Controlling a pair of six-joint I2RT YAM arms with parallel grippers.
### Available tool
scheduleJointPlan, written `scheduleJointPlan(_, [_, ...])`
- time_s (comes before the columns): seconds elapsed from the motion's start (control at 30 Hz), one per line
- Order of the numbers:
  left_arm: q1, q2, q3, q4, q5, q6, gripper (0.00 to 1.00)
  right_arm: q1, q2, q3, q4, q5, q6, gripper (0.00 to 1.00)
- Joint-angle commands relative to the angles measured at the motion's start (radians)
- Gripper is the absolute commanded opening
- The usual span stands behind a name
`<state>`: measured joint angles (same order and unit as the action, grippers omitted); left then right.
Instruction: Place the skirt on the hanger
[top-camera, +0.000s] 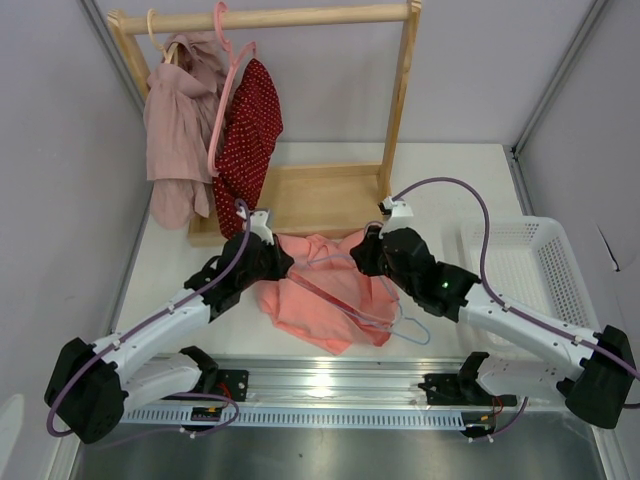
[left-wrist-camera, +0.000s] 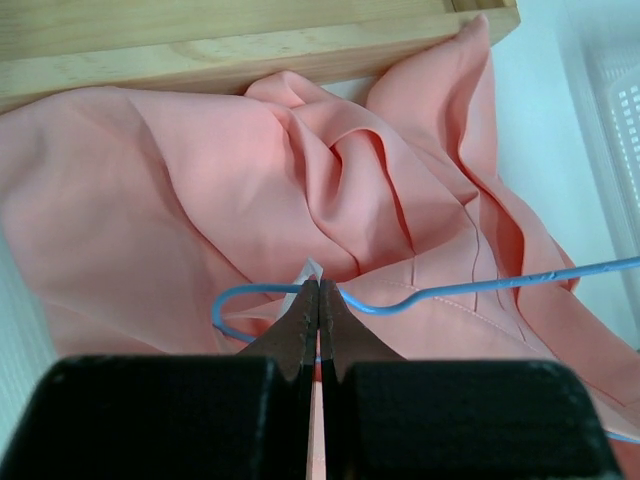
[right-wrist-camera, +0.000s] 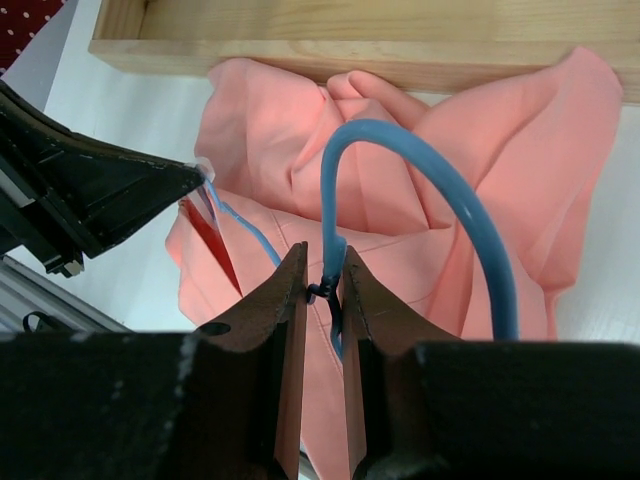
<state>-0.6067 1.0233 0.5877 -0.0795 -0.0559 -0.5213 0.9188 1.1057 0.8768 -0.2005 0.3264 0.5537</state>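
The skirt (top-camera: 322, 300) lies crumpled on the desk (top-camera: 440, 185), just in front of the wooden rack (top-camera: 330, 195), and its far edge touches the base of this rack. The hanger (right-wrist-camera: 380, 132) is held above the skirt, with its hook toward the rack and its lower corner sticking out past the right edge of the cloth.

The left claw (left-wrist-camera: 318, 296) is pressed together on a small fold of the skirt, right where the blue wire passes. Whether the wire is pinched too cannot be told. The right claw (right-wrist-camera: 322, 285) is clamped on the hanger at the neck, under the hook. Both claws are near the rack base, the left one a little apart from the right one.
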Motion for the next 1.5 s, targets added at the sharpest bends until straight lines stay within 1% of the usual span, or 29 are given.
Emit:
scheduleJointPlan(0.0, [-0.005, 0.006, 0.069, 0.012, 0.048, 0.058, 0.00, -0.006, 0.000, 0.027, 0.095, -0.033, 0.009, 0.00])
scheduleJointPlan(0.13, [-0.014, -0.005, 0.093, 0.003, 0.087, 0.063, 0.00, -0.035, -0.003, -0.008, 0.154, -0.046, 0.023, 0.00])
scheduleJointPlan(0.2, [-0.018, -0.017, 0.115, -0.017, 0.102, 0.072, 0.00, -0.047, -0.007, -0.038, 0.252, -0.052, 0.031, 0.00])
scheduleJointPlan(0.23, [-0.018, -0.022, 0.121, -0.026, 0.106, 0.075, 0.00, -0.052, -0.007, -0.044, 0.253, -0.061, 0.032, 0.00])
scheduleJointPlan(0.43, [-0.019, -0.042, 0.164, -0.080, 0.142, 0.107, 0.00, -0.063, 0.008, -0.091, 0.415, -0.127, 0.043, 0.00])
scheduleJointPlan(0.57, [-0.021, -0.058, 0.214, -0.169, 0.093, 0.147, 0.00, -0.061, -0.035, -0.098, 0.414, -0.122, 0.017, 0.00])
scheduleJointPlan(0.77, [-0.021, -0.098, 0.259, -0.226, 0.071, 0.195, 0.01, -0.077, -0.107, -0.088, 0.378, -0.122, -0.006, 0.00])
scheduleJointPlan(0.93, [-0.019, -0.117, 0.331, -0.273, 0.100, 0.245, 0.11, -0.081, -0.161, -0.093, 0.369, -0.165, -0.017, 0.00])
scheduleJointPlan(0.97, [-0.021, -0.121, 0.343, -0.276, 0.134, 0.253, 0.16, -0.080, -0.168, -0.091, 0.363, -0.167, -0.021, 0.00])
scheduleJointPlan(1.03, [-0.021, -0.140, 0.366, -0.275, 0.181, 0.273, 0.20, -0.081, -0.190, -0.087, 0.345, -0.176, -0.037, 0.00])
scheduleJointPlan(1.07, [-0.021, -0.143, 0.386, -0.269, 0.238, 0.279, 0.27, -0.083, -0.194, -0.084, 0.336, -0.178, -0.038, 0.00])
scheduleJointPlan(1.13, [-0.021, -0.150, 0.409, -0.270, 0.299, 0.288, 0.33, -0.083, -0.204, -0.079, 0.322, -0.193, -0.052, 0.00])
scheduleJointPlan(1.17, [-0.021, -0.152, 0.443, -0.260, 0.353, 0.291, 0.38, -0.083, -0.211, -0.075, 0.319, -0.196, -0.052, 0.00])
scheduleJointPlan(1.23, [-0.021, -0.150, 0.463, -0.253, 0.395, 0.293, 0.43, -0.083, -0.216, -0.071, 0.316, -0.217, -0.060, 0.00])
scheduleJointPlan(1.27, [-0.021, -0.137, 0.501, -0.249, 0.412, 0.300, 0.46, -0.083, -0.219, -0.067, 0.314, -0.227, -0.072, 0.00])
scheduleJointPlan(1.33, [-0.021, -0.112, 0.535, -0.253, 0.423, 0.343, 0.48, -0.083, -0.222, -0.065, 0.311, -0.239, -0.084, 0.00])
scheduleJointPlan(1.37, [-0.021, -0.073, 0.566, -0.270, 0.441, 0.384, 0.51, -0.083, -0.228, -0.064, 0.311, -0.251, -0.093, 0.00])
scheduleJointPlan(1.4, [-0.019, -0.046, 0.604, -0.281, 0.529, 0.411, 0.52, -0.081, -0.230, -0.062, 0.309, -0.254, -0.095, 0.00])
scheduleJointPlan(1.47, [-0.019, 0.036, 0.627, -0.298, 0.617, 0.464, 0.53, -0.084, -0.228, -0.056, 0.303, -0.277, -0.104, 0.00])
